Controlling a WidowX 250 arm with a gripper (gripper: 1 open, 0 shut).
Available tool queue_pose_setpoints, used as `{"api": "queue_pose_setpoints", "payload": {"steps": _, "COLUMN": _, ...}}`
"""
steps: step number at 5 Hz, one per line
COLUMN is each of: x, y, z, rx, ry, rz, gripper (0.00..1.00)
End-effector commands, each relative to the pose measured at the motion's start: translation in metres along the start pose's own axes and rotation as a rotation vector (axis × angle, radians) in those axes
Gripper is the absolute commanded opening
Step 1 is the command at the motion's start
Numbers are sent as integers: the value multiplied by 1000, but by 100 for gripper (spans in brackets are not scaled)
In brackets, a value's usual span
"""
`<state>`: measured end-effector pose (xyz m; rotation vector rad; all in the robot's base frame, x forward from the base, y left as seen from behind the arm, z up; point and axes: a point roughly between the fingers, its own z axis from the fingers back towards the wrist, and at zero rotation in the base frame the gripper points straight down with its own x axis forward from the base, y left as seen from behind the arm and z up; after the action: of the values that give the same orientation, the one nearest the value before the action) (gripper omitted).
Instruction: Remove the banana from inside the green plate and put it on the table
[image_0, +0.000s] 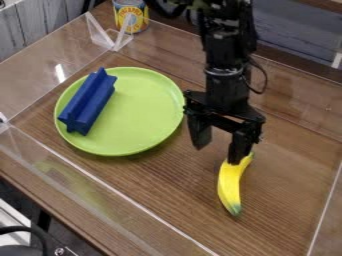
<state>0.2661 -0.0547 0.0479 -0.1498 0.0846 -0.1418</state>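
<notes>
The yellow banana (234, 183) lies flat on the brown wood-grain table (287, 110), just right of the green plate (140, 125), with its dark tip toward the front. My gripper (219, 141) hangs directly above the banana's upper end, open, with the two black fingers (198, 130) spread apart and nothing between them. The lower finger sits close over the banana's top; whether it touches cannot be told. The plate holds only a blue block (88, 100) on its left side.
A yellow-and-blue can (128, 15) stands at the back left, near a clear acrylic piece (104, 36). Clear acrylic walls (40, 165) run along the table's front and left edges.
</notes>
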Motion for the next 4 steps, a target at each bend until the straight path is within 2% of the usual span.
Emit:
{"api": "queue_pose_setpoints", "payload": {"steps": 1, "x": 2, "y": -7, "z": 7, "rx": 2, "ry": -40, "rz": -1, "gripper": 100}}
{"api": "queue_pose_setpoints", "payload": {"steps": 4, "x": 0, "y": -13, "z": -2, "rx": 7, "ry": -40, "rz": 28, "gripper": 100}}
